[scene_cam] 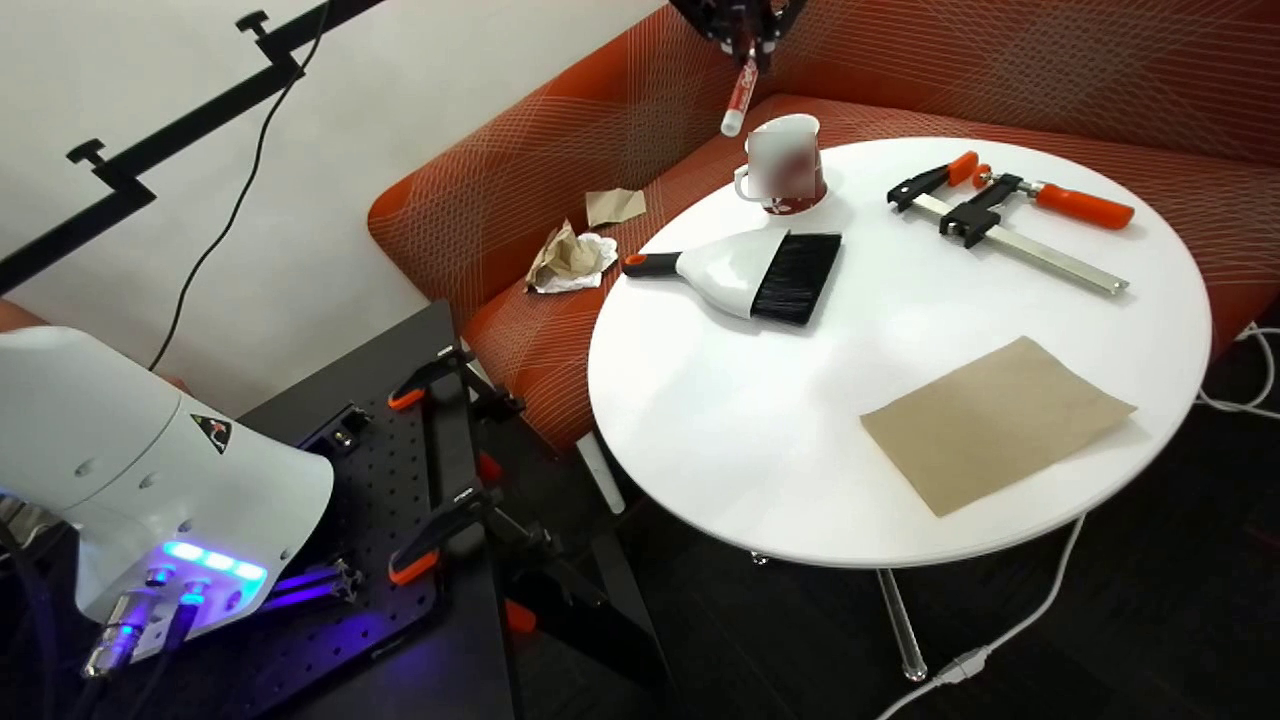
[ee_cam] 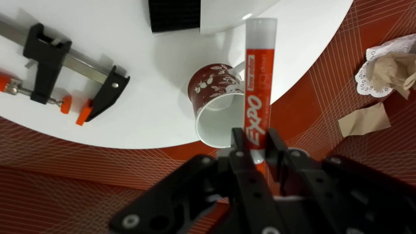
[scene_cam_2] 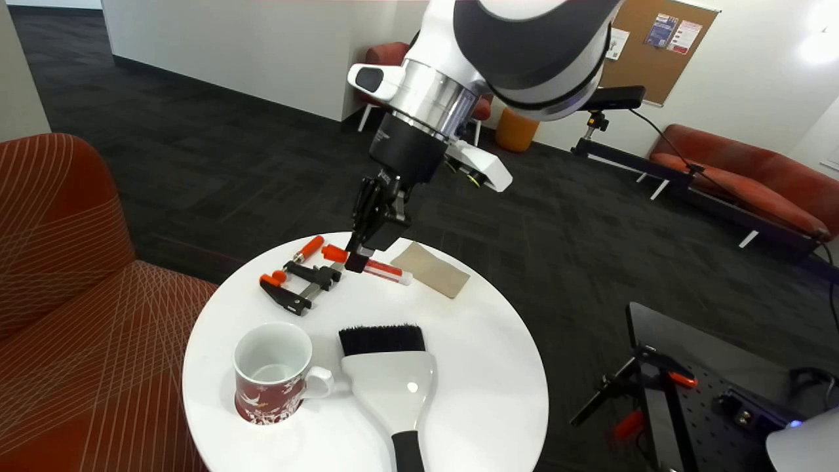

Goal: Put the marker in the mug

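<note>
The picking-up looked done to me: the jaws were clamped on the red Expo marker (ee_cam: 259, 84), holding it slantwise in the air. The red-and-white patterned mug (scene_cam_2: 270, 387) stood upright on the round table (scene_cam_2: 485, 380), nothing showing inside, so lining up, lowering and letting go all seemed left.

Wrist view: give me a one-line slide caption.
Marker held in the gripper; mug, clamp and brush on the table beyond.
</note>
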